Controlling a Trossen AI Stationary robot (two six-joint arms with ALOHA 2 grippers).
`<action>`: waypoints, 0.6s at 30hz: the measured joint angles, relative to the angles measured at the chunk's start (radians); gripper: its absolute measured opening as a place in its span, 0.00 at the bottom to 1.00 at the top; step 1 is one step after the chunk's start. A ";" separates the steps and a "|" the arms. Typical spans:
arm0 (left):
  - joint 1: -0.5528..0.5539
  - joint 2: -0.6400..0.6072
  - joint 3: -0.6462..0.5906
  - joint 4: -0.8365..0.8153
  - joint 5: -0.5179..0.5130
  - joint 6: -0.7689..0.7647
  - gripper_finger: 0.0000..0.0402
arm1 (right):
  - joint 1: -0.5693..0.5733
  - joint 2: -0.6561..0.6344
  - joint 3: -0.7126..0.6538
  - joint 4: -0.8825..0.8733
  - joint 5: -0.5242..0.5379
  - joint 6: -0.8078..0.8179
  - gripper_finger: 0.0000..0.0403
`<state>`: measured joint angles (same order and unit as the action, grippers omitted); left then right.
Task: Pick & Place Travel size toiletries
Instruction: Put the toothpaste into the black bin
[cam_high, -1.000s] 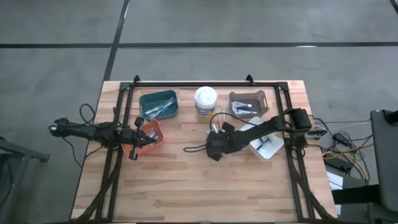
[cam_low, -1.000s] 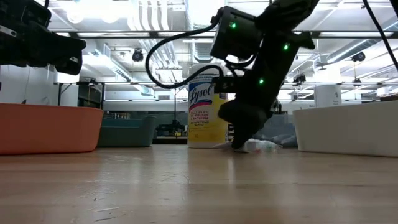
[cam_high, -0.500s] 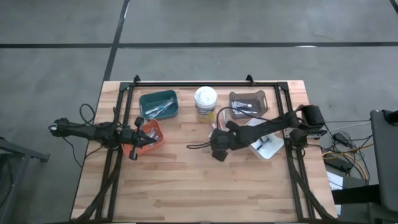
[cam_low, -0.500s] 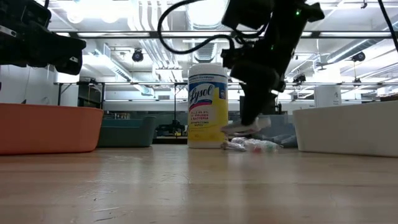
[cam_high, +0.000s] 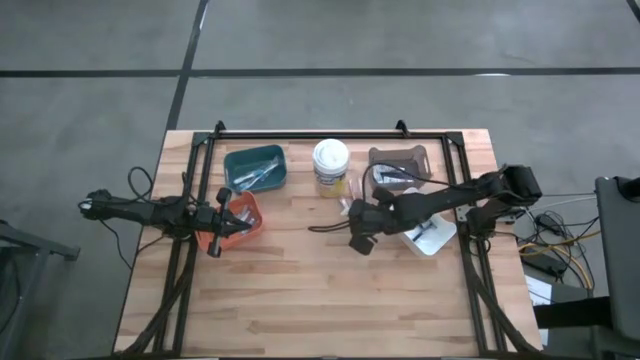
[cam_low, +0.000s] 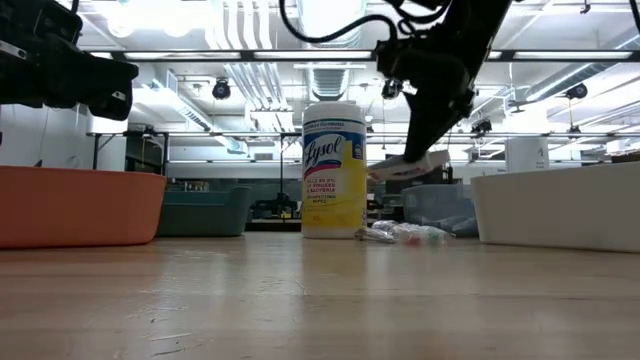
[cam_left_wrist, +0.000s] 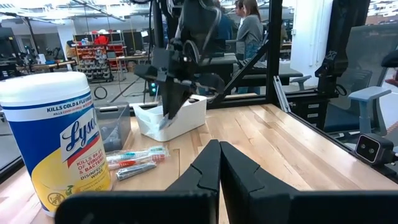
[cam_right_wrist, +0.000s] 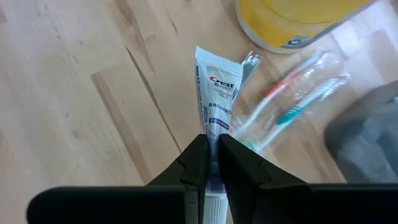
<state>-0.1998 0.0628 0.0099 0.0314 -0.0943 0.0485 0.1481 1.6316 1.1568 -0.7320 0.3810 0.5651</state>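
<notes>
My right gripper (cam_right_wrist: 212, 155) hangs above the table's middle, near the Lysol tub (cam_high: 331, 165), and is shut on a small white Crest toothpaste tube (cam_right_wrist: 215, 93). In the low view the tube (cam_low: 405, 167) is well above the wood. Two wrapped toothbrushes (cam_right_wrist: 292, 93) and a small packet lie flat on the table beside the tub's base, also visible in the left wrist view (cam_left_wrist: 134, 158). My left gripper (cam_left_wrist: 219, 168) is shut and holds nothing. It waits level at the table's left, by the orange bin (cam_high: 240, 215). My right gripper pinches the toothpaste tube between its two fingers on the side edges near the cap end (cam_right_wrist: 215, 134). The fingers slant down from above. The crimped end (cam_right_wrist: 214, 56) sticks out past the fingertips. The tube is lifted clear of the table and lies nearly level.
A teal bin (cam_high: 255, 168) with items stands at the far left and a grey bin (cam_high: 400, 165) at the far right. A white bin (cam_high: 425, 232) sits under the right arm. Bare wood fills the near half of the table. People stand in the room beyond.
My right gripper has risen from the table beside the tub and drawn a little toward the right edge, carrying the toothpaste tube. The tube was down on the wood by the toothbrushes and now hangs clear above them. The toothbrushes have stayed where they were.
</notes>
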 joint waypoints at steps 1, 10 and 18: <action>0.000 0.000 0.000 0.000 0.000 0.000 0.02 | -0.001 -0.011 0.000 -0.006 0.003 0.000 0.09; 0.000 0.000 0.000 -0.001 0.000 0.000 0.02 | -0.037 -0.115 0.000 -0.069 0.064 -0.086 0.09; 0.000 0.000 0.000 -0.001 0.000 0.000 0.02 | -0.120 -0.203 0.000 -0.140 0.146 -0.135 0.09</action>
<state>-0.2000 0.0628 0.0098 0.0303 -0.0940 0.0484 0.0280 1.4286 1.1572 -0.8718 0.5267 0.4302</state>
